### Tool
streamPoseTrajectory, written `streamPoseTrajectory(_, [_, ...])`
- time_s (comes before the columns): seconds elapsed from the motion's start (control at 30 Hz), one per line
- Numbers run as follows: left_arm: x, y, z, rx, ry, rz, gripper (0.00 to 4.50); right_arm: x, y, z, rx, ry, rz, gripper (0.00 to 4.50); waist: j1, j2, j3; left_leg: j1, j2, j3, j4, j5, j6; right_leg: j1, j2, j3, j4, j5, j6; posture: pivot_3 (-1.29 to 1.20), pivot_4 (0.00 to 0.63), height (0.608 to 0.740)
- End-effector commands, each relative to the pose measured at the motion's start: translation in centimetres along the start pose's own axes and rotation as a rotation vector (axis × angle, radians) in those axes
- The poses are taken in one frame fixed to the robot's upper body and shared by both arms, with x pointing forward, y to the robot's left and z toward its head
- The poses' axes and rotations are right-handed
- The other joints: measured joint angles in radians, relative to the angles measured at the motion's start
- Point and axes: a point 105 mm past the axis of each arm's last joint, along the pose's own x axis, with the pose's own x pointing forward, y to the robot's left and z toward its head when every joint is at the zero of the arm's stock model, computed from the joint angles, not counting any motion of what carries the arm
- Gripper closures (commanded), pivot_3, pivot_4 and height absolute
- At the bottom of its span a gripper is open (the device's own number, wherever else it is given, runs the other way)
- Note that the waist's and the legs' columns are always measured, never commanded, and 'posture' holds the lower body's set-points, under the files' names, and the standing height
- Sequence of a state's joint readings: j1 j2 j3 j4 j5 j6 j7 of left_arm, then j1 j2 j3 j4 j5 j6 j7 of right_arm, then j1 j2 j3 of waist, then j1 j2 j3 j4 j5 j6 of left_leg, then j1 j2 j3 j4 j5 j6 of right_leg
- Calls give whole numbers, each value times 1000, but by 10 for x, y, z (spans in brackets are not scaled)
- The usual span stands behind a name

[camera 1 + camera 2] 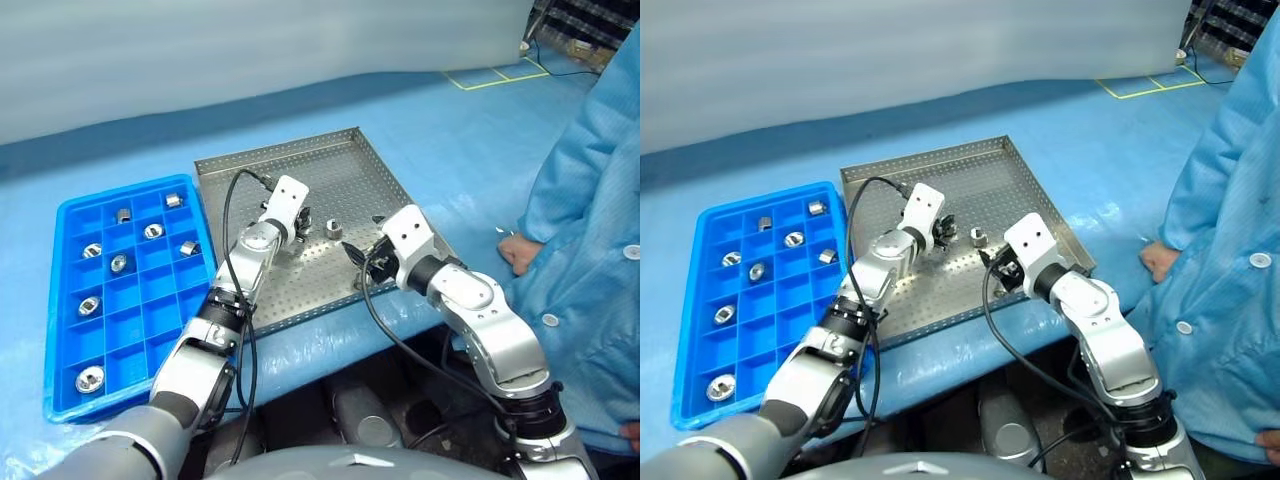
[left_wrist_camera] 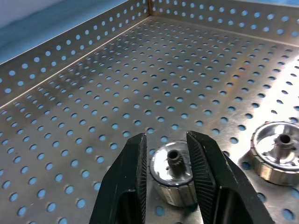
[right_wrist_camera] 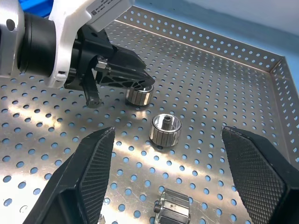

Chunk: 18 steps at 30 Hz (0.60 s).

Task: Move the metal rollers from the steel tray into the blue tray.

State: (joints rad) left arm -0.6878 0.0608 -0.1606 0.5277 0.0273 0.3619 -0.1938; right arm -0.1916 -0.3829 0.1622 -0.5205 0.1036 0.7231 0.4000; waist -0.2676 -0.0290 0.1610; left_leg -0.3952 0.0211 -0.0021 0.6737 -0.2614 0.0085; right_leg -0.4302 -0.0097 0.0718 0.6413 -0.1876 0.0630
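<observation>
Two black fingers (image 2: 135,186) of our left hand (image 2: 167,154) stand narrowly parted on either side of one metal roller (image 2: 174,173) on the steel tray (image 2: 70,116); we cannot tell whether they press its flanks yet. Our right hand (image 3: 166,177) hangs wide open and empty well above the tray floor. We judge the rollers small, hard, rigid and polished, so slippery; the ribbed band round the barrel is the place to pinch, squarely across, since an off-centre squeeze could send one rolling. A second roller (image 3: 165,129) stands just beside the first. Our right wrist view shows a further blocky piece (image 3: 174,205) low between the fingers. Head views show the blue tray (image 1: 70,215) on the counter (image 1: 480,140), eight rollers lying in separate compartments, and a person (image 1: 590,240) in blue standing alongside.
</observation>
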Motion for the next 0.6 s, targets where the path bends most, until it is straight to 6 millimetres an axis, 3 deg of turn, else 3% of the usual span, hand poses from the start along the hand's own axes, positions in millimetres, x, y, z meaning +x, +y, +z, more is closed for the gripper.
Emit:
streamPoseTrajectory(0.03, [6,-5,13,-4,-29,-11,1867,-1,2,10,-16,-49,-1,667,-3,0,0,0,0,0,0,0,0,0,0,0,0,0,0,-327,150,740])
streamPoseTrajectory(0.13, [9,-4,11,-29,-15,3,859,-2,3,10,-14,-50,-2,667,-12,0,0,0,0,0,0,0,0,0,0,0,0,0,0,-334,150,740])
streamPoseTrajectory(0.47, [13,6,-7,-1,92,88,859,-2,1,8,-4,-50,-21,667,-40,0,0,0,0,0,0,0,0,0,0,0,0,0,1,-335,150,740])
streamPoseTrajectory(0.6, [12,6,-7,-28,78,74,1785,-1,1,8,-3,-52,-21,667,-44,0,0,0,0,0,0,0,0,0,0,0,0,0,1,-328,150,740])
